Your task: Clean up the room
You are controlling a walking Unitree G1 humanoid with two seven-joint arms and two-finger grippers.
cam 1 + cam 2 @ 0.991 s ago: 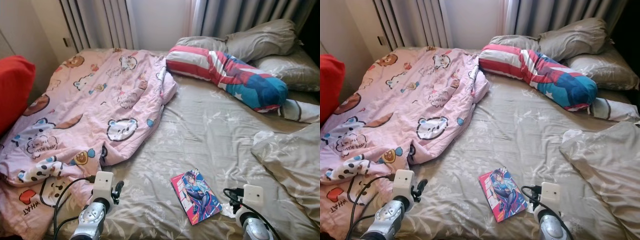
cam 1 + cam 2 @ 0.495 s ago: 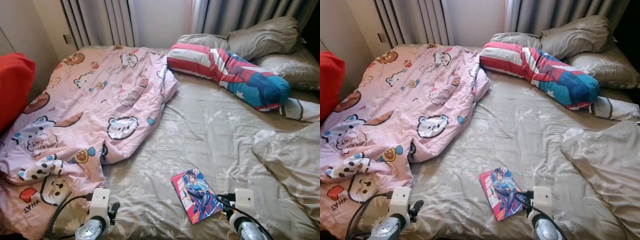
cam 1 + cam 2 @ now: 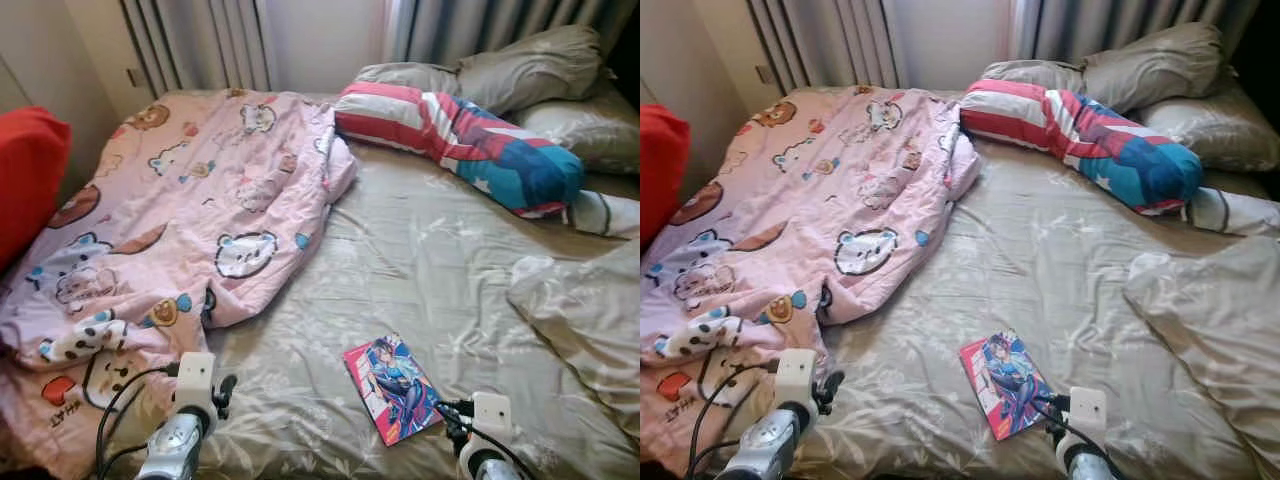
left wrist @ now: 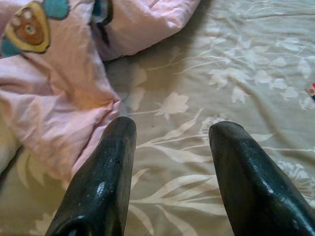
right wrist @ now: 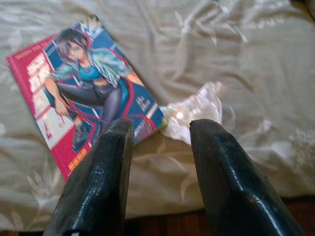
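A comic book [image 3: 392, 388] with a red and blue cover lies flat on the grey-beige floral sheet near the bed's front edge. A crumpled clear plastic wrapper [image 5: 194, 110] lies against the corner of the book [image 5: 83, 93]. My right gripper [image 5: 161, 127] hovers open just above them, one finger over the book's corner and one beside the wrapper. My left gripper [image 4: 173, 129] is open over bare sheet, close to the bunched edge of the pink bear-print blanket [image 4: 59, 98].
The pink blanket [image 3: 170, 220] covers the bed's left half. A striped red, white and blue bolster [image 3: 460, 140] and grey pillows [image 3: 520, 70] lie at the head. A rumpled grey cover [image 3: 590, 320] sits right, a red cushion [image 3: 25, 170] far left.
Both arms have sunk toward the bottom of the eye views. The right gripper now sits lower, near the book's corner. The camera has shifted slightly.
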